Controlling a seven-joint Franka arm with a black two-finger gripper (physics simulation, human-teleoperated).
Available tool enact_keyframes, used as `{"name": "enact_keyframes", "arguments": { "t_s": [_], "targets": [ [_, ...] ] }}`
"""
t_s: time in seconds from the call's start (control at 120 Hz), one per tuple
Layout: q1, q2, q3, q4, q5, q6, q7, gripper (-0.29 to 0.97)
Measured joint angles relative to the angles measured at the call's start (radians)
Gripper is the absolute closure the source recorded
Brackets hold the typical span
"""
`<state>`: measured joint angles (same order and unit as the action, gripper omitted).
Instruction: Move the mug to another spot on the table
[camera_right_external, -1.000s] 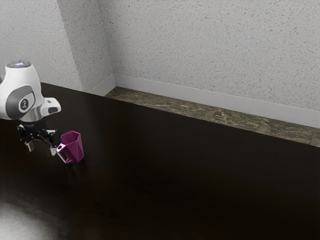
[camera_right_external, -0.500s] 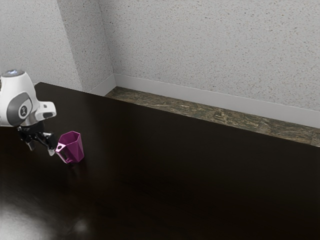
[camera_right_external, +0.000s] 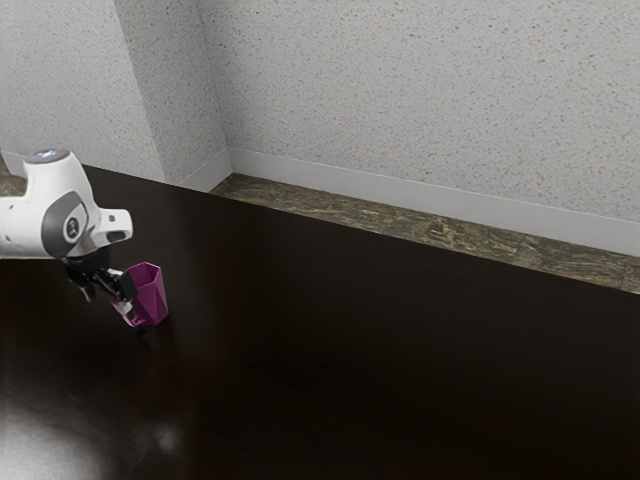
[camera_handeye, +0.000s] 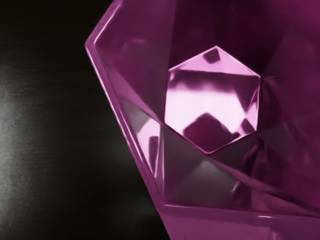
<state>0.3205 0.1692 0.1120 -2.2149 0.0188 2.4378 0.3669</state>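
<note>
A purple faceted mug (camera_right_external: 148, 293) stands upright on the dark table (camera_right_external: 360, 330) near the exterior view's left. My black gripper (camera_right_external: 110, 290) hangs low at the mug's left side, over its handle and near rim, with its fingers spread. In the wrist view the mug (camera_handeye: 215, 115) lies directly under my hand, its hexagonal bottom visible and nothing inside it. The handle is hidden behind the fingers.
The glossy table stretches wide toward the exterior view's right and front. Its far edge runs along a strip of brown floor (camera_right_external: 420, 225) below a speckled grey wall (camera_right_external: 420, 90).
My hand has moved toward the exterior view's right, from beside the mug to over its handle side. The mug has stayed where it was.
</note>
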Motion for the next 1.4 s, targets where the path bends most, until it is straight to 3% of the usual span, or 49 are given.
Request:
{"name": "enact_keyframes", "arguments": {
  "t_s": [0.917, 1.067, 1.267, 1.4],
  "targets": [
    [-0.006, 0.063, -0.003, 0.015, -0.065, 0.053, 0.072, 0.03],
    [-0.008, 0.063, -0.004, 0.015, -0.064, 0.065, 0.077, 0.13],
    [-0.01, 0.063, -0.005, 0.015, -0.058, 0.073, 0.08, 0.42],
    [-0.012, 0.062, -0.004, 0.015, -0.052, 0.079, 0.076, 0.5]
  ]
}}
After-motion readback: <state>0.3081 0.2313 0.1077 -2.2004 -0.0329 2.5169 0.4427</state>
